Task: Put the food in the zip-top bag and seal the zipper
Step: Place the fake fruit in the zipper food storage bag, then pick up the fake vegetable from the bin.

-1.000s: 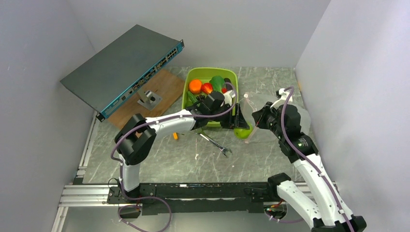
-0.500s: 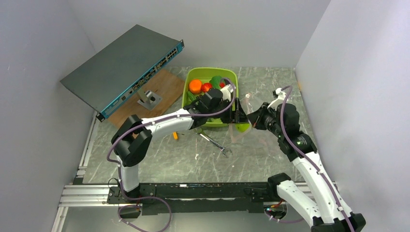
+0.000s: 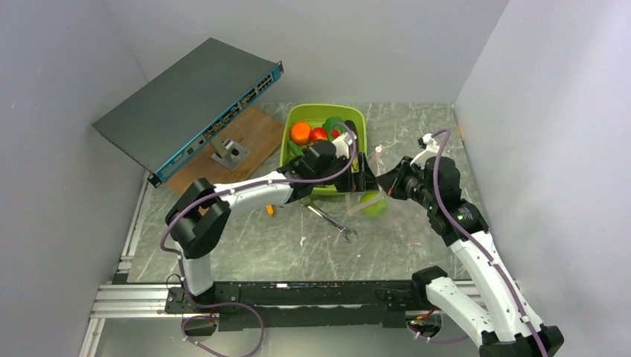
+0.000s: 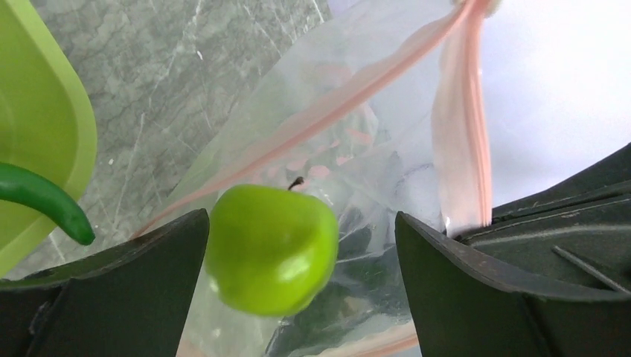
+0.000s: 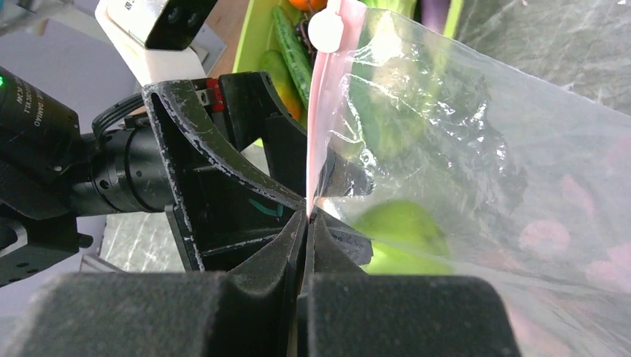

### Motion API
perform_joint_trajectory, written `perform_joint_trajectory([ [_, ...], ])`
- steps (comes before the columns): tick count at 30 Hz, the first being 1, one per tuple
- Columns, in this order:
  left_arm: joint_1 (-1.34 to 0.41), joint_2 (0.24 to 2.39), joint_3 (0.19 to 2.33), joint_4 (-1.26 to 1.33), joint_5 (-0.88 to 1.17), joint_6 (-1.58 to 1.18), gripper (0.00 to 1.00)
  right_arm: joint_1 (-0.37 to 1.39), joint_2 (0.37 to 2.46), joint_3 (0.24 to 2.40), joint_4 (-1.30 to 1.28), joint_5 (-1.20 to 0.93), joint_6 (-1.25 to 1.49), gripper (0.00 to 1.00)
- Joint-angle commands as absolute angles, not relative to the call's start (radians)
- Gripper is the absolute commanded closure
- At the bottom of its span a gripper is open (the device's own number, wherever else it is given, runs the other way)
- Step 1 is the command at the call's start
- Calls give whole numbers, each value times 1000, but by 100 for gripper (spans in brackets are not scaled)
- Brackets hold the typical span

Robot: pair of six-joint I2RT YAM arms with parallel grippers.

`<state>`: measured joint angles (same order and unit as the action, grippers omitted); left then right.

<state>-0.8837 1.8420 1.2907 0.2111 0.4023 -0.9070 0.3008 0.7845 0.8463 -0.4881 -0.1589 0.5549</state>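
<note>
My right end effector (image 5: 307, 223) is pressed together on the zipper (image 5: 321, 111). It pinches the pale pink strip partway along and holds the zip-top bag (image 5: 484, 149) up by it. The bag hangs right of the counter's (image 3: 245, 245) centre, about midway between the near and far edges. I cannot tell whether its bottom rests on the counter.

The mouth is parted. In my left wrist view the two pink halves split from a shared top end. One slants down to the left, and the other drops to lie against the finger on the right of that view.

My left end effector (image 4: 301, 223) is at that mouth with its fingers wide apart, gripping nothing. The round green fruit (image 4: 269, 249) sits between them, close against the finger on the left, with a clear gap to the other. Its lower edge is blurred. It is at the opening, below the slanting strip. From my right wrist a green shape shows through the clear film, low in the bag. I cannot tell whether the fruit is fully inside.

The lime-green tub (image 4: 45, 126) stands just beside the bag, toward the middle of the far edge. It holds the orange (image 3: 300, 132), the red tomato (image 3: 318, 134) and the long dark-green cucumber (image 5: 292, 48). The silver wrench (image 3: 332, 222) lies flat on the counter, on the near-edge side of the tub and left of the bag.
</note>
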Motion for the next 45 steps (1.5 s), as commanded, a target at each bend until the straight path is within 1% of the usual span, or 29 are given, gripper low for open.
perform_joint_trajectory([
  [1, -897, 1713, 1324, 204, 445, -816, 0, 302, 779, 885, -485, -117, 557, 100],
  [6, -894, 1658, 1357, 71, 401, -730, 0, 302, 787, 883, -499, -73, 543, 100],
  [10, -892, 1595, 1358, -46, 305, -659, 0, 302, 788, 891, -518, -22, 528, 100],
  [13, -891, 1541, 1346, -138, 196, -613, 1, 301, 782, 897, -543, 55, 509, 100],
  [16, -892, 1498, 1328, -231, 44, -595, 2, 302, 775, 899, -573, 168, 484, 100],
  [21, -892, 1487, 1306, -388, -268, -713, 0, 303, 775, 906, -604, 294, 446, 100],
  [26, -886, 1589, 1392, -501, -413, -853, 0, 305, 772, 886, -569, 256, 444, 100],
  [29, -857, 1682, 1467, -504, -383, -901, 4, 304, 772, 887, -566, 262, 439, 100],
  [32, -798, 1775, 1521, -468, -250, -987, 12, 303, 769, 889, -562, 255, 434, 100],
  [36, -727, 1878, 1487, -298, -59, -1137, 33, 305, 767, 880, -558, 250, 433, 100],
  [37, -719, 1902, 1484, -261, -29, -1153, 36, 304, 767, 874, -550, 244, 433, 100],
  [42, -717, 1998, 1559, -260, -36, -1168, 37, 317, 773, 871, -546, 241, 432, 100],
  [45, -718, 2027, 1565, -260, -40, -1180, 39, 323, 772, 869, -539, 236, 430, 100],
])
